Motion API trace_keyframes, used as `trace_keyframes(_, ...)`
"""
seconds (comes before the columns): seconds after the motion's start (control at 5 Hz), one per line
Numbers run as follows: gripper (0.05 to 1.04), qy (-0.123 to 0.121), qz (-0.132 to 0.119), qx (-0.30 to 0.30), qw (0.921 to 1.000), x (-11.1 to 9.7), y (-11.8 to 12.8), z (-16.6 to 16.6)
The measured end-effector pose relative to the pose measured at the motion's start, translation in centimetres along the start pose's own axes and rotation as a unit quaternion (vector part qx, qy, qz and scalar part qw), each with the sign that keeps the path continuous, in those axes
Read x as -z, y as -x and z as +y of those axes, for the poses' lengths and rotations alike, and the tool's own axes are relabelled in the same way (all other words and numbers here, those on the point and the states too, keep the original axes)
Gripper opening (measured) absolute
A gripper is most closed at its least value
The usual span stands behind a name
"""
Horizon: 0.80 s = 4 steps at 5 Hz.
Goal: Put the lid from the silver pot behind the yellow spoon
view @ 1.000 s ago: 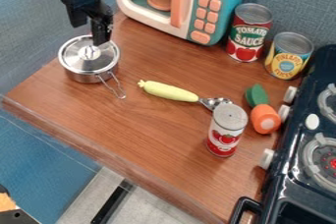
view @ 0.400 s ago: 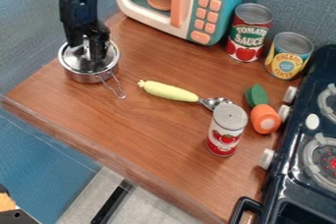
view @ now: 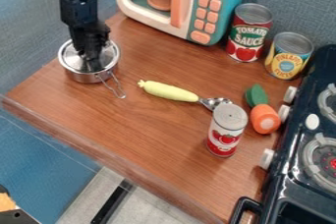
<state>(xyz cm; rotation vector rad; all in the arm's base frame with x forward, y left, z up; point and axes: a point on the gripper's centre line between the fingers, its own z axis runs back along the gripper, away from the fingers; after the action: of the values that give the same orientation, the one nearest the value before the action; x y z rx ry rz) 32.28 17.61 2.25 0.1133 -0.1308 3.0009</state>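
Gripper: the black gripper (view: 93,66) is hanging over the pot's lid.
Pot: the silver pot (view: 82,77) is standing at the counter's left, its wire handle (view: 115,85) pointing toward the viewer.
Lid: the silver lid (view: 71,59) is covering the pot.
Spoon: the yellow spoon (view: 169,91) is lying mid-counter, its metal end reaching just behind a red-and-white can (view: 225,132).

I look down at a slant on the table (view: 151,134) from beyond its front edge, toward the blue wall (view: 292,2). My fixed camera stands moderately near.
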Motion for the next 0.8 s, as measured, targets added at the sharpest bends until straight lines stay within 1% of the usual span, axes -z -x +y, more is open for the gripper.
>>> trace_keyframes(0.2,0.146,0.0,0.0,0.007,1.0,-0.1,-0.2,0.1)
trace_keyframes(0.4,0.06,0.005,0.006,0.015,0.9999,-1.5,-0.3,0.5)
trace_keyframes(0.6,0.054,0.003,0.009,0.037,0.9993,-3.0,-0.3,1.2)
trace_keyframes(0.8,0.054,0.027,0.036,0.069,0.9966,-6.3,0.6,2.4)
